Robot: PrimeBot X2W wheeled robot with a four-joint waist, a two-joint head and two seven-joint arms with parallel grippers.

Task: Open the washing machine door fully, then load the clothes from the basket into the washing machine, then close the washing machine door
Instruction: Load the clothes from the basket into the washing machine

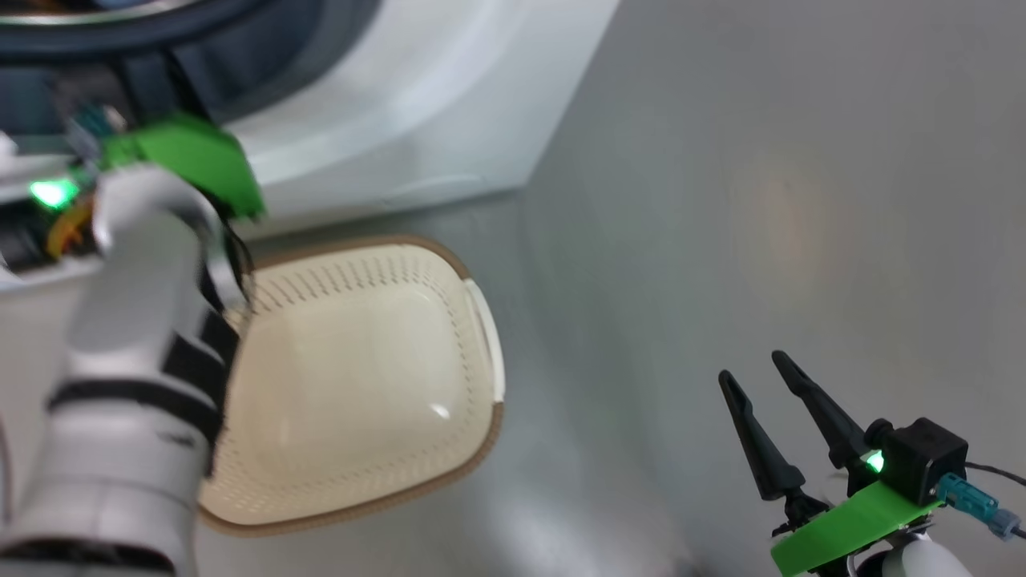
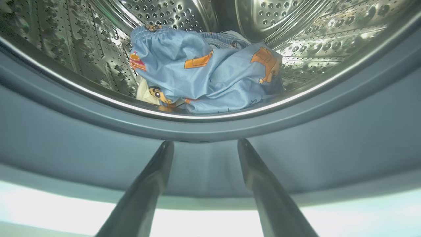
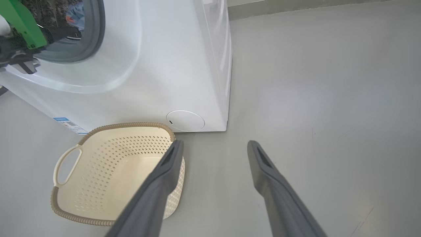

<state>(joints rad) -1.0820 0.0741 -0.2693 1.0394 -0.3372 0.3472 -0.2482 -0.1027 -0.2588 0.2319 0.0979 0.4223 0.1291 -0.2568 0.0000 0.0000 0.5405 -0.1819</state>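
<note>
Grey, smooth floor (image 3: pixel 312 98) with a soft sheen spreads wide beside the machine, up to a pale skirting strip (image 3: pixel 296 6) at the far wall. On it stands the white washing machine (image 3: pixel 171 65), with a blue label (image 3: pixel 67 123) low on its front and a round white cover (image 3: pixel 185 120) by its bottom front corner. The cream basket (image 3: pixel 108 171) sits on the floor just before that front, near the corner, its solid bottom bare. The clothes (image 2: pixel 210 75), light blue with orange cartoon prints, lie heaped in the steel drum (image 2: pixel 296 39) behind the grey rubber ring (image 2: pixel 98 131). The left gripper (image 2: pixel 205 142) points into the mouth, over the ring, fingers apart and holding nothing. The right gripper (image 3: pixel 213 143) hangs over the floor beside the basket, fingers spread, touching nothing.
</note>
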